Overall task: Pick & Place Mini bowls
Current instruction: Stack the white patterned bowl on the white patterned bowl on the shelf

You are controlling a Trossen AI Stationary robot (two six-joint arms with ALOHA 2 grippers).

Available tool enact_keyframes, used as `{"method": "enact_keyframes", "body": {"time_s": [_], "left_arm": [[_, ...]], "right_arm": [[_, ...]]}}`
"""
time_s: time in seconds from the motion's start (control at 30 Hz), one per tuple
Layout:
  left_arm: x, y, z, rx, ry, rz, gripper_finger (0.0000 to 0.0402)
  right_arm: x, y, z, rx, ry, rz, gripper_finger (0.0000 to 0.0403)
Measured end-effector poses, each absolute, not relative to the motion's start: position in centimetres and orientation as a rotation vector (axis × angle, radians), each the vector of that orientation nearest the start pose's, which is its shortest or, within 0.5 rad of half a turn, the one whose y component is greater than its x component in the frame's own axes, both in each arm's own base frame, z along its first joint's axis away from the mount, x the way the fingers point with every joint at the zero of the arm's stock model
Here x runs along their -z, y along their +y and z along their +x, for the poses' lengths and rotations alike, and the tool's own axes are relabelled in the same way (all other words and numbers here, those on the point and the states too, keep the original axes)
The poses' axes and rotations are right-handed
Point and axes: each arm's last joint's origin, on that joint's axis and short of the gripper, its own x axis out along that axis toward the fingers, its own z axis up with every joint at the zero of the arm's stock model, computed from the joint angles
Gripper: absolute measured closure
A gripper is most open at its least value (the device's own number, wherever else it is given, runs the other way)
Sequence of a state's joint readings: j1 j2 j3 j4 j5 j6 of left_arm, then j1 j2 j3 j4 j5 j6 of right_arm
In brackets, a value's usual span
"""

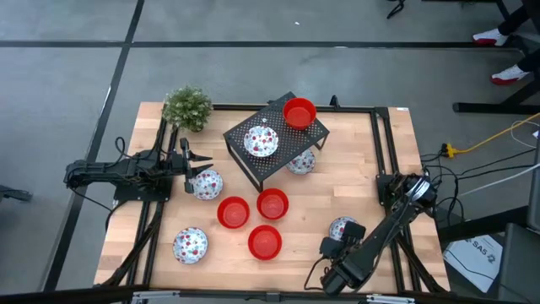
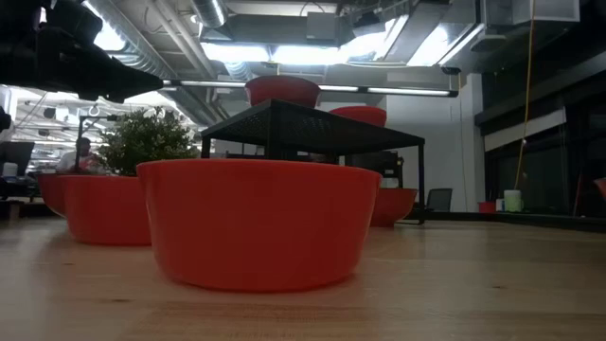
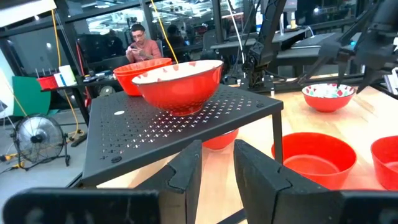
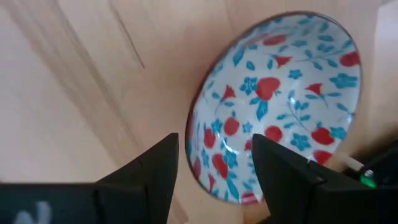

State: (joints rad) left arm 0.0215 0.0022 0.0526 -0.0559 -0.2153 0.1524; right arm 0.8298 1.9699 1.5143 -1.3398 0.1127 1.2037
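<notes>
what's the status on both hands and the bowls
Left hand open by rack, empty. Right hand open over printed bowl. Nothing blocking it.

A near red bowl [image 2: 258, 223] fills the middle of the low view, hiding some of the table behind it. Under the black rack [image 1: 274, 139], a printed bowl [image 1: 301, 162] shows only partly from above. The right arm covers part of another printed bowl [image 1: 341, 228], whose rim a gripper finger partly hides in the right wrist view.
</notes>
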Motion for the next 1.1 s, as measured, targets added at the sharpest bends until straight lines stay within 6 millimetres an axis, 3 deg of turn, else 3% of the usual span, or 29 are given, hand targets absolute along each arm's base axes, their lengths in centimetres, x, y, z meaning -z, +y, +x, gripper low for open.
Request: {"method": "enact_keyframes", "body": {"time_s": [0.37, 0.73, 1.1], "left_arm": [[-17.6, 0.8, 9.4, -0.236, 0.024, 0.152, 0.0313], [-17.6, 0.8, 9.4, -0.236, 0.024, 0.152, 0.0313], [-17.6, 0.8, 9.4, -0.236, 0.024, 0.152, 0.0313]], "right_arm": [[-17.7, 24.0, 24.4, 0.507, 1.570, 0.123, 0.0217], [-17.7, 24.1, 24.4, 0.491, 1.572, 0.118, 0.0387], [-18.1, 24.9, 25.0, 0.408, 1.547, 0.183, 0.0391]]}}
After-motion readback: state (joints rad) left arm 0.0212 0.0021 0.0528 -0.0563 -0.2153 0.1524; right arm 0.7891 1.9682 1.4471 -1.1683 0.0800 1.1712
